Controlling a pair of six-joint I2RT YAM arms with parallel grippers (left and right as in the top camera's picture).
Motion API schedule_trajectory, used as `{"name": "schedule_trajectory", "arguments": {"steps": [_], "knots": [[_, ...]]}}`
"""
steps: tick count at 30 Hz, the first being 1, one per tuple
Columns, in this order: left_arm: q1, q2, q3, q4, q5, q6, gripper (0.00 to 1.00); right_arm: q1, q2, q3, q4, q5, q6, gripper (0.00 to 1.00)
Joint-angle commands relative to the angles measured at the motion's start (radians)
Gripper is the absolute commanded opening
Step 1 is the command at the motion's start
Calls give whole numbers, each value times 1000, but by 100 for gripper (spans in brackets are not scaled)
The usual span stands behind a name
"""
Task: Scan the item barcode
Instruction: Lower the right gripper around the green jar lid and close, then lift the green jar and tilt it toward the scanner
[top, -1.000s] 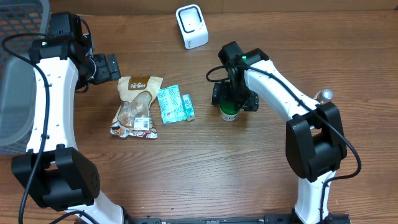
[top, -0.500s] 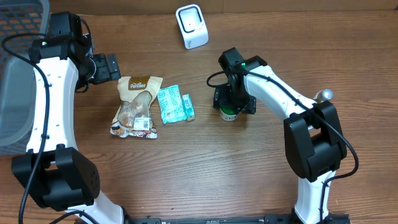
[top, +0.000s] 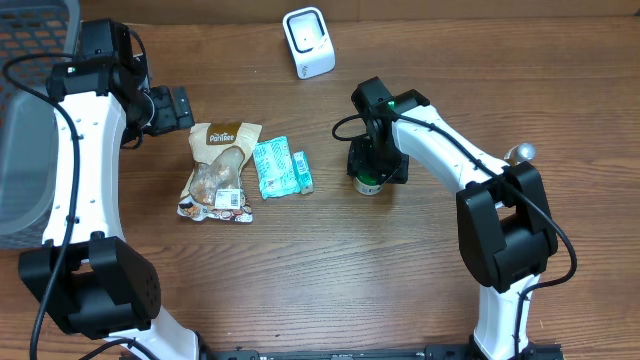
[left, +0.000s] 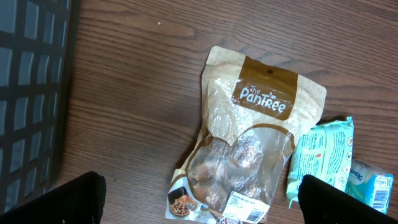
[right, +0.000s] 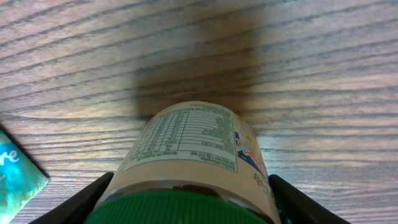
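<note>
Two arms work over the wooden table. At upper left, the left gripper hangs spread wide beside a snack bag, with teal packets just right of it. A white scanner sits at top centre. Right of centre, the right gripper straddles the upright green-capped bottle, its fingers close against the bottle's sides; I cannot tell whether they pinch it.

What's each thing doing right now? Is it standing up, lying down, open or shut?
Bottle: standing up, green cap on.
Bag: lying flat, label up.
Packs: lying flat beside the bag.
Scanner: standing up, apart from the rest.
Left fingers: open, holding nothing.
Right fingers: one on each side of the bottle; can't tell if they squeeze it.
</note>
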Motion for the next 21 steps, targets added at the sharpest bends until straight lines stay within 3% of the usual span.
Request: {"name": "schedule_trajectory", "arguments": {"steps": [1, 6, 12, 21], "knots": [[-3, -24, 22, 1, 3, -10, 99, -1, 3, -4, -11, -15, -3, 69], [-4, -24, 22, 1, 3, -10, 100, -2, -4, 36, -44, -29, -3, 68], [-4, -24, 22, 1, 3, -10, 100, -2, -58, 216, -204, -39, -18, 64], [-4, -24, 22, 1, 3, -10, 100, -47, -129, 360, -391, -421, -174, 62]]}}
